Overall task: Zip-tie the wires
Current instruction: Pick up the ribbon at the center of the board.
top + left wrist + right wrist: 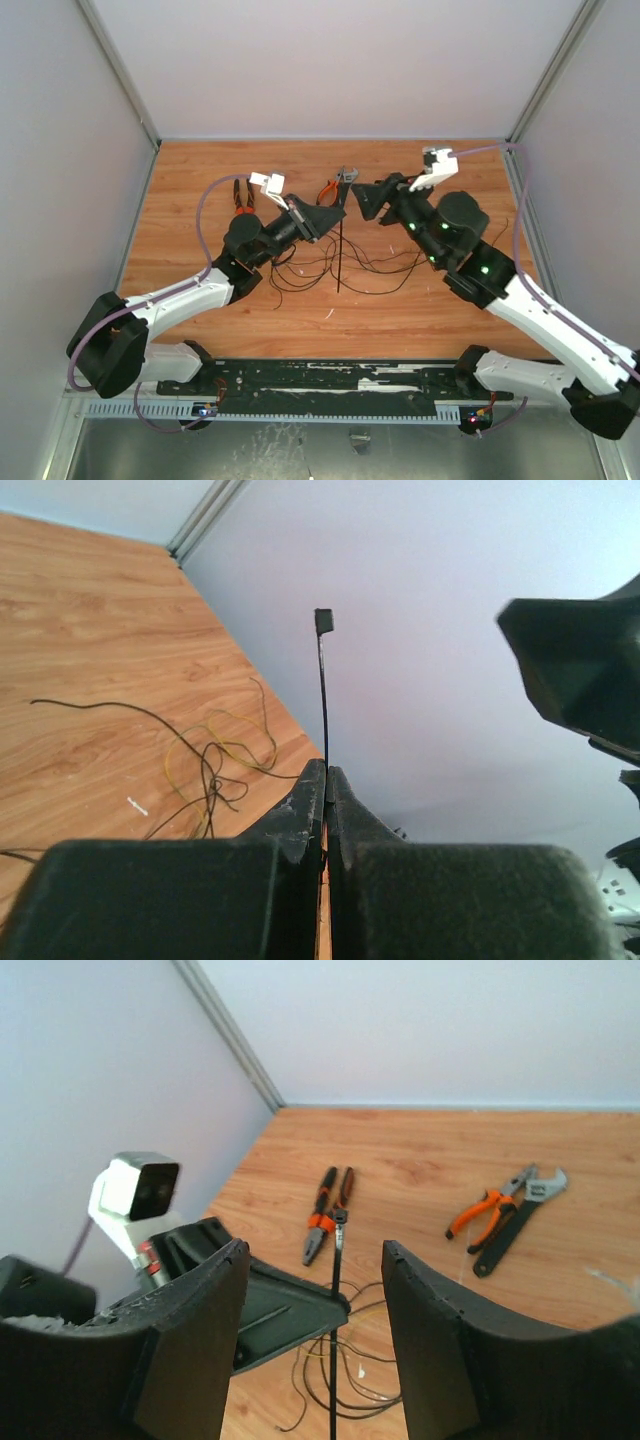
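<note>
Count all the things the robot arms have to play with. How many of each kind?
Pliers: 2, a dark-handled pair and an orange-handled pair
Wrench: 1
Zip tie: 1
Tangle of wires: 1
Total: 5

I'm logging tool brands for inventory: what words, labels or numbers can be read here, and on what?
None readable. The orange-handled pliers, the dark adjustable wrench, the red-and-black pliers and the thin black plastic zip tie show no legible marking; any print is too small or blurred.
</note>
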### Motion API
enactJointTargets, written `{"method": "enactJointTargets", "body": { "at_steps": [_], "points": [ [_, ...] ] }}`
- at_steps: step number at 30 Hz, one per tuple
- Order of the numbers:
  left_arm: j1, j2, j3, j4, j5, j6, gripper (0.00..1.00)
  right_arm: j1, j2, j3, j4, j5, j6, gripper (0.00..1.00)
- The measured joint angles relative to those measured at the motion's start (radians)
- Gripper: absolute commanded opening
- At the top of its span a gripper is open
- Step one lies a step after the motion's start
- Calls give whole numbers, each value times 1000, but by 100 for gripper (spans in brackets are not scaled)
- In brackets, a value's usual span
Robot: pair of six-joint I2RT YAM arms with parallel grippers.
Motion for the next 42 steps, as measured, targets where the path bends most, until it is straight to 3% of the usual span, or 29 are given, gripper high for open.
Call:
{"method": "enactJointTargets", "body": {
  "at_steps": [12, 19, 28, 42],
  "points": [
    [0, -69, -21, 71, 3, -85, 0, -6, -174, -268, 89, -328, -34, 58],
    [0, -101, -21, 106, 28, -132, 0, -6, -138, -303, 187, -439, 4, 42],
    [0, -101, -26, 122, 53, -165, 0, -6, -112, -304, 290, -470, 43, 26],
    [0, -116, -31, 161, 81, -197, 0, -6, -82, -304, 282, -428, 35, 24]
  ]
}}
